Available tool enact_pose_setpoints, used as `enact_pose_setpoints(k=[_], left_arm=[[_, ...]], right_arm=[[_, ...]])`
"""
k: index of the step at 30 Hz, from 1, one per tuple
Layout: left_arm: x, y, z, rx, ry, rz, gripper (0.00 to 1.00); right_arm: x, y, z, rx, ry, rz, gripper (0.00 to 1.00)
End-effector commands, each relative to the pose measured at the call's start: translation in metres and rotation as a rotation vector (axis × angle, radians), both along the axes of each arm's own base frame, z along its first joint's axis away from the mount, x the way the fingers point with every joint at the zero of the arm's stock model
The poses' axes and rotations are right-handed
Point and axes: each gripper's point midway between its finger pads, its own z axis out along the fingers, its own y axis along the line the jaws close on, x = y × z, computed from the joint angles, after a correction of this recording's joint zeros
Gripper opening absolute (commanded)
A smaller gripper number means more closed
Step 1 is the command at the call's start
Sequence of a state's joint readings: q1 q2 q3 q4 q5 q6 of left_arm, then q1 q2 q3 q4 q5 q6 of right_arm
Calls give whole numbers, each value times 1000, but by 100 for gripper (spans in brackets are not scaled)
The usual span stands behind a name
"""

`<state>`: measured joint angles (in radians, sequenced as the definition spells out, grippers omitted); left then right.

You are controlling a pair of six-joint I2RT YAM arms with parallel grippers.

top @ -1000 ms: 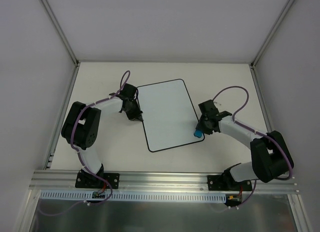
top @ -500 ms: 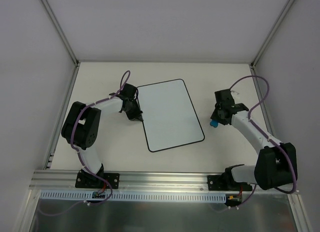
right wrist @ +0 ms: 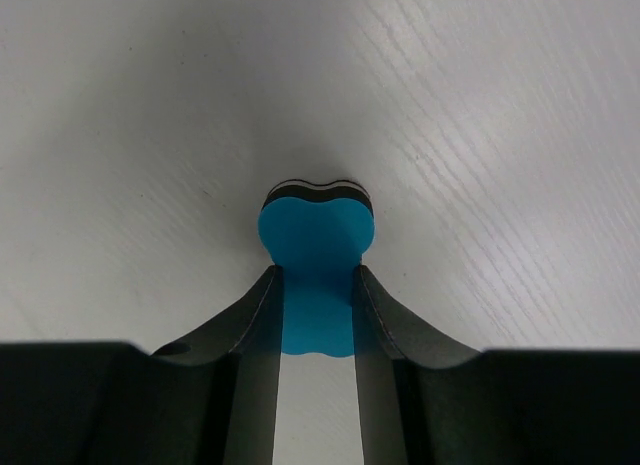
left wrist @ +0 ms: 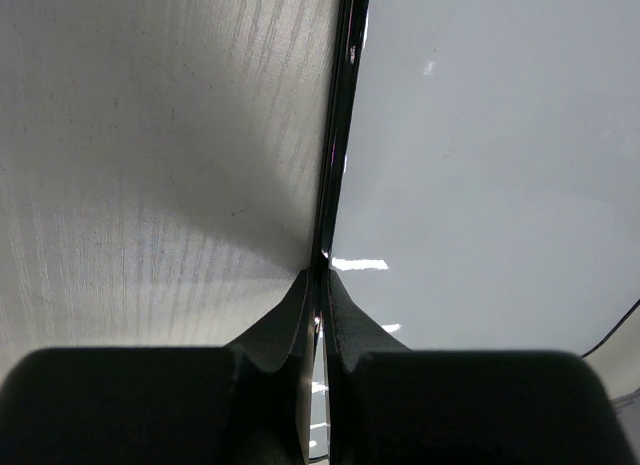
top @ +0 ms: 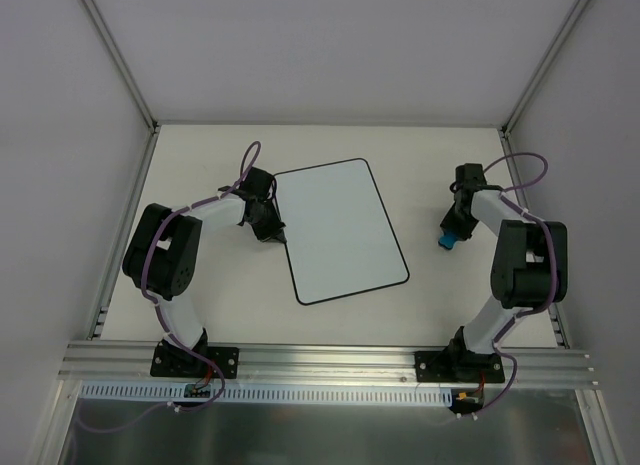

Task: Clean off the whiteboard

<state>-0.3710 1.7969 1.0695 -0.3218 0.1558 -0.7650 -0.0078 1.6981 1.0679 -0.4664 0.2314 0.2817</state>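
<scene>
Table (top: pixel 200 285): pale, wood-grained.
Whiteboard (top: pixel 335 230): blank, flat at mid-table, slightly askew.
My left gripper (top: pixel 272 232): jaws pinched on the whiteboard's left rim.
My right gripper (top: pixel 450 235): well right of the whiteboard, jaws clamping the eraser (top: pixel 446 242), small and blue.

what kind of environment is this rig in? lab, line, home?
Most likely a lab robot test cell: plain white panel walls on metal posts enclose a tabletop, the arm bases bolt to an aluminium rail, and the props are a whiteboard and blue eraser.
</scene>
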Motion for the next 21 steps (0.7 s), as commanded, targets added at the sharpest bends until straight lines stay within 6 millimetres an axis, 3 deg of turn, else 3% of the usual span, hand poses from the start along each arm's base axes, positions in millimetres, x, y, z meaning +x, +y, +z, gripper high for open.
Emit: enact_pose_setpoints(k=[1,5,9,12,15,21], left_arm=[[1,14,3,44,-12,2,0],[4,14,8,45,-28,-2,2],[5,15,15,49,-53,-4,18],[7,18,25,55,-86,0,29],[10,20,40,59,-130,-7,43],[22,31,96,92,-294,-29,78]], right_arm=[[15,1,4,38,-39,-28,9],[11,1,-10,49,-2,-50,17],[4,-2,-12,47,6,-66,25],[0,-5,-6,33,-8,-63,43],[-1,-9,14,8,-61,-52,57],[-1,-21,88,-82,-222,10,96]])
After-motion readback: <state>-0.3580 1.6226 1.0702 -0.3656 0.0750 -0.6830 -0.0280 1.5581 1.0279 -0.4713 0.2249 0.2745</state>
